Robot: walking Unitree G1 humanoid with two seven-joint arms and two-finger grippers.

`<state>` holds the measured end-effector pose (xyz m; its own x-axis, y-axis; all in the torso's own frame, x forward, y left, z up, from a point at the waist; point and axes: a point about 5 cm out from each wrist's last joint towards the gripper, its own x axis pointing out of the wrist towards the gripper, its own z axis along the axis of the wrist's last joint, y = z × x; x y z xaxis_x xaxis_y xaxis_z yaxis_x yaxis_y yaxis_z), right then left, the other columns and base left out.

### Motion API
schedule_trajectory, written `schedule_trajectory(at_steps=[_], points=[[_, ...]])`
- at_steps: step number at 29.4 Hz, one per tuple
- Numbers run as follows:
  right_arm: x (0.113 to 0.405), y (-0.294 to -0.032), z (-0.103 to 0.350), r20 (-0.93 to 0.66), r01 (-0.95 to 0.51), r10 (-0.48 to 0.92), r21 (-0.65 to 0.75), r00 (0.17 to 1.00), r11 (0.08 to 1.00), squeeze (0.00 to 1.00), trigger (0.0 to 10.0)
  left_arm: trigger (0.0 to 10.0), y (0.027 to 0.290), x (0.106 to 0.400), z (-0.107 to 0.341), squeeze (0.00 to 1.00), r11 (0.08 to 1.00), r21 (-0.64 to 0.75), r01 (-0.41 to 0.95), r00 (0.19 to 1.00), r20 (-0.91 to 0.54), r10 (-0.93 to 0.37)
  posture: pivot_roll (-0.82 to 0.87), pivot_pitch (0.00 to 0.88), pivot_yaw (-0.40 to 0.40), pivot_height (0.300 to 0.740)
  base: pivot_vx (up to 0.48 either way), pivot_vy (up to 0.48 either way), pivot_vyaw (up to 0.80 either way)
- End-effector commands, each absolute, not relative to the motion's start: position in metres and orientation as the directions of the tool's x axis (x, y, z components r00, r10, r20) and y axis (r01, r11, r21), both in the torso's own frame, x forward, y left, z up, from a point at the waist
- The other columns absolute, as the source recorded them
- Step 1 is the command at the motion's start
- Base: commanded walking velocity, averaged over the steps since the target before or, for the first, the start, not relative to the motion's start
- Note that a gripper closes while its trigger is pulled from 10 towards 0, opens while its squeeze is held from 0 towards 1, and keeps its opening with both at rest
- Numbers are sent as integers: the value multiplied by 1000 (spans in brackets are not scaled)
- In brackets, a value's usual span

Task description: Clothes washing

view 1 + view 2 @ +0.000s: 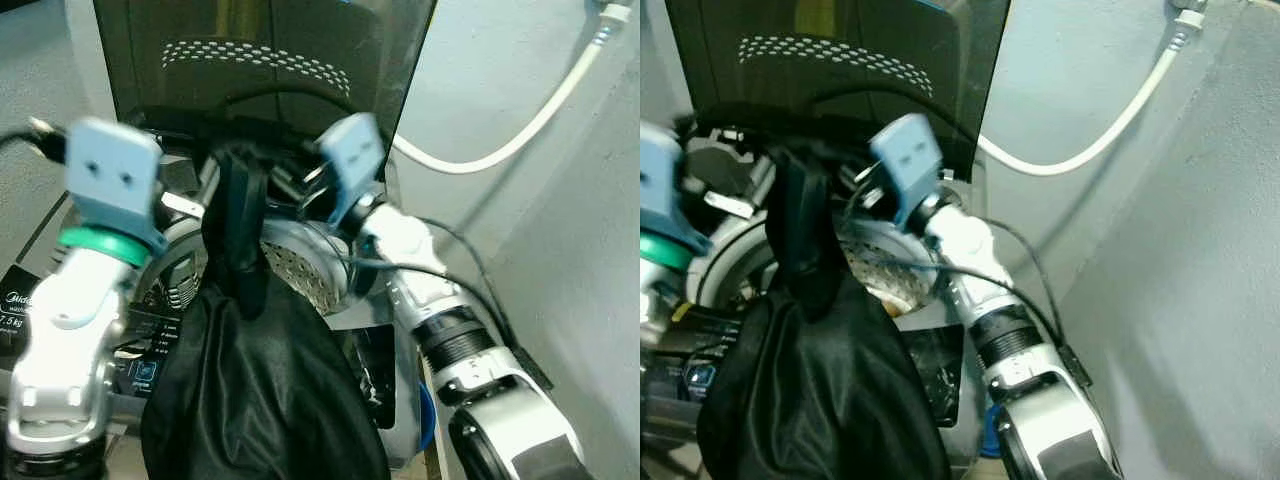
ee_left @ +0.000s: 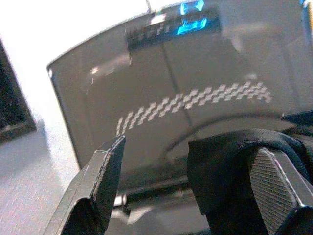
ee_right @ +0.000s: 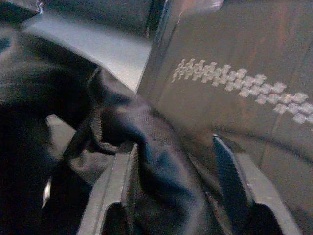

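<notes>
1. Black garment [image 1: 255,390] hangs bunched over the open top of the washing machine [image 1: 300,265], upper end draped up between both arms, in front of the raised dark lid [image 1: 270,55].
2. Left gripper [image 2: 195,186]: fingers [image 2: 105,169] spread apart, black cloth lying over one of them; not pinched.
3. Right gripper [image 3: 176,181]: fingers [image 3: 232,176] apart too, garment fold resting against one.
4. White hose [image 1: 520,125] runs along grey wall [image 1: 570,260], at machine's right edge.

A garment [image 1: 255,380] hangs over the washing machine's drum [image 1: 300,265], before its raised lid [image 1: 260,60], a hose [image 1: 520,130] on the wall to the right.
</notes>
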<state>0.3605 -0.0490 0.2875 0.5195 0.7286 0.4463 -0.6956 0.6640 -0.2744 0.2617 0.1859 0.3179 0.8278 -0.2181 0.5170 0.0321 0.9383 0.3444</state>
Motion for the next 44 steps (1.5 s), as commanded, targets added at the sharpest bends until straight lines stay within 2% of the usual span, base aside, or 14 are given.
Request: schedule_trajectory(at_steps=[1,2,8,9,11,12,15,16,19,23,26,31,37,44], points=[[349,-61,287,442,-778,789,-265,427,570,518,10000,10000,181,255,322,0,913,381,145,814,479,-329,233,39,-40,740,0,0,0],[340,-64,285,409,-818,839,-296,359,494,0,10000,10000,180,252,323,0,895,400,196,808,451,-379,232,40,-37,740,0,0,0],[318,-69,268,256,-887,947,-366,195,282,0,10000,10000,179,242,327,0,832,429,351,763,384,-520,232,41,-31,740,0,0,0],[306,-70,256,161,-907,979,-381,127,180,0,10000,10000,179,239,333,0,806,437,399,735,374,-566,231,46,-24,740,0,0,0],[306,-70,256,161,-907,979,-381,127,180,0,10000,10000,179,239,333,0,806,437,399,735,374,-566,231,46,-24,740,0,0,0],[298,-71,247,94,-917,993,-384,77,108,0,10000,10000,179,237,337,0,789,442,427,715,369,-594,231,46,-24,740,0,0,0],[290,-70,239,27,-922,999,-385,36,44,0,10000,10000,180,236,343,0,776,443,448,697,370,-614,224,47,-18,740,0,0,0],[287,-70,227,-67,-908,997,-420,24,-6,0,10000,10000,180,236,348,0,769,442,461,682,378,-626,223,46,-17,740,0,0,0],[285,-70,220,-137,-903,990,-427,10,-50,0,10000,10000,180,236,355,0,762,436,480,666,385,-639,224,45,-14,740,0,0,0],[282,-73,226,-124,-916,992,-395,-19,-67,0,10000,10000,181,235,357,0,755,432,494,661,377,-649,226,46,-14,740,0,0,0],[268,-76,222,-173,-922,978,-349,-115,-170,0,10000,10000,180,235,360,0,744,429,512,644,382,-663,222,50,-13,740,0,0,0],[259,-74,214,-219,-914,962,-332,-165,-232,0,10000,10000,178,235,362,0,731,422,535,630,378,-679,218,51,-12,740,0,0,0],[255,-62,201,-239,-914,955,-321,-175,-248,0,10000,10000,169,238,345,0,710,393,585,630,331,-702,214,51,-12,740,0,0,0],[265,-54,185,-234,-942,969,-301,-76,-146,0,10000,10000,166,234,325,0,660,371,653,623,233,-747,215,50,-15,740,0,0,0]])
